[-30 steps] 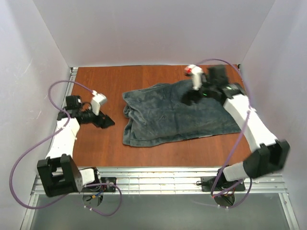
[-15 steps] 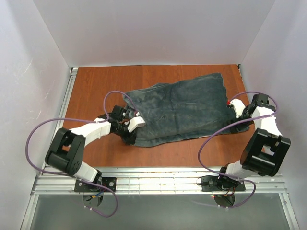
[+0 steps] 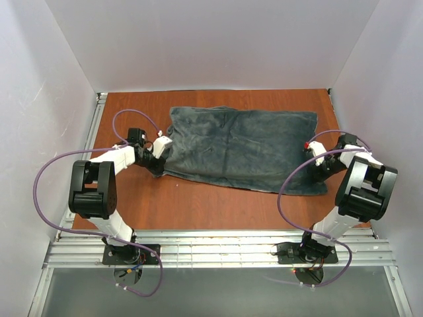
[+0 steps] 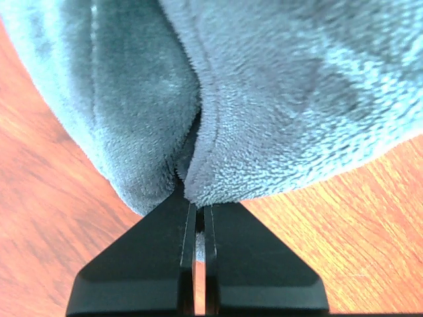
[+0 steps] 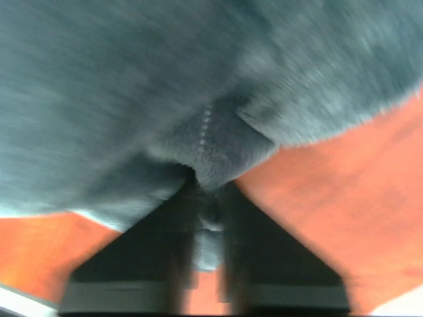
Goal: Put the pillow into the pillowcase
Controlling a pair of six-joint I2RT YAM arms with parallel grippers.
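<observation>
The dark grey-teal pillowcase lies spread flat across the middle of the wooden table. The pillow is out of view. My left gripper sits low at the pillowcase's left edge, shut on a fold of the plush, which is pinched between the black fingers. My right gripper is at the pillowcase's near right corner. In the blurred right wrist view it is shut with a tuck of the pillowcase squeezed between its jaws.
White walls close in the table on three sides. A metal rail runs along the near edge by the arm bases. Purple cables loop beside both arms. Bare wood shows left of and behind the pillowcase.
The pillowcase stayed spread out flat and wide. Both arms came down to its left edge and right corner, and both grippers closed on the fabric.
</observation>
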